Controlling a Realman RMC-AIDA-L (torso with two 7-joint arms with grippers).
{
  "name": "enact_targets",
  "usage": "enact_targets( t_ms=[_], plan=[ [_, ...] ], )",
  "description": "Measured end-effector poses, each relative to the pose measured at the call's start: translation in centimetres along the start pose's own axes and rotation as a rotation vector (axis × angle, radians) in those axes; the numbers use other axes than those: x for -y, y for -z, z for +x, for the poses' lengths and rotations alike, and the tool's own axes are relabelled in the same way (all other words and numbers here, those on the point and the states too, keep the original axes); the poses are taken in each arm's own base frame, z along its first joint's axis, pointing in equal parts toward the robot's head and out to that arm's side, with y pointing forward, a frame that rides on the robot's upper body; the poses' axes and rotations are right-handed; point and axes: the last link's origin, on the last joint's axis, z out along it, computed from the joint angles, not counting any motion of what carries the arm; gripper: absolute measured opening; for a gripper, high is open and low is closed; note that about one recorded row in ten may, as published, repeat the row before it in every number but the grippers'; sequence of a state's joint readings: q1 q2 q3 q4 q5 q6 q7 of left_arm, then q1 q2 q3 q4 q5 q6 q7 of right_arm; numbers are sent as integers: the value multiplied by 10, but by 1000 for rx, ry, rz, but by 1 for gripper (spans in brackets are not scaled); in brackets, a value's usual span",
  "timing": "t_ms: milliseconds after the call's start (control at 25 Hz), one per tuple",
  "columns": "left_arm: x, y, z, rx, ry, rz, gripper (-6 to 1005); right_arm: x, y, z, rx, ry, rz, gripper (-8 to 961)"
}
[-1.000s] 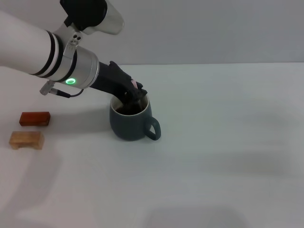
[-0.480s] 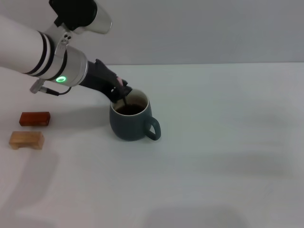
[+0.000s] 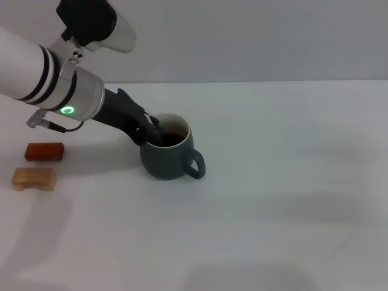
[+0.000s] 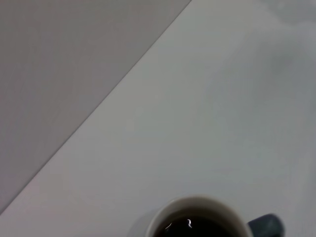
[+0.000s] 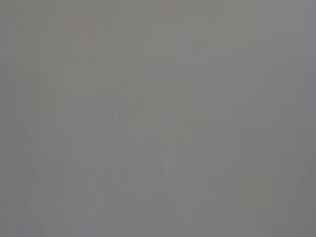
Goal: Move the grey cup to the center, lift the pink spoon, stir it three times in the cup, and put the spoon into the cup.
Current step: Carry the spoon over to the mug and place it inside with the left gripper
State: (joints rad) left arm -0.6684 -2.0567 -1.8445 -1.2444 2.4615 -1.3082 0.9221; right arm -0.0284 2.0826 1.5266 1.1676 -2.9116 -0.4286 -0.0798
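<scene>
White desk (image 3: 291, 200) carries the grey cup (image 3: 168, 159). We see the left tool (image 3: 147, 128) at its rim; we cannot tell its grip.

Count on the desk (image 3: 291, 200): one grey cup (image 3: 165, 159); two small blocks, namely one red block (image 3: 44, 151) and one tan wooden block (image 3: 34, 178). One end effector (image 3: 148, 128) in view.

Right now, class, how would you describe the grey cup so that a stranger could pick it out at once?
On the white table, look just left of the middle, at the tip of the left gripper. There stands the grey cup: round, slate-grey, cream inside, dark liquid, loop handle. The red block and tan block to its left are small, flat and wooden.
</scene>
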Motion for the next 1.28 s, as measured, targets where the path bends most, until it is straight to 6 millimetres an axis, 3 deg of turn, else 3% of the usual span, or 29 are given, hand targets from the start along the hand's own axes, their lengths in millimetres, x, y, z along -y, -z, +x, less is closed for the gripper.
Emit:
enact_targets(
  t_ms=[400, 600, 920, 1280],
  plan=[
    [-9, -5, 13, -50, -15, -41, 143, 0, 1, -4, 8, -1, -2, -2],
    [-2, -12, 16, -82, 1, 3, 143, 0, 1, -4, 7, -1, -1, -2],
    [9, -17, 11, -88, 29, 53, 143, 0, 1, -4, 6, -1, -3, -2],
    [12, -5, -4, -29, 46, 33, 143, -1, 1, -4, 6, -1, -5, -2]
  ],
)
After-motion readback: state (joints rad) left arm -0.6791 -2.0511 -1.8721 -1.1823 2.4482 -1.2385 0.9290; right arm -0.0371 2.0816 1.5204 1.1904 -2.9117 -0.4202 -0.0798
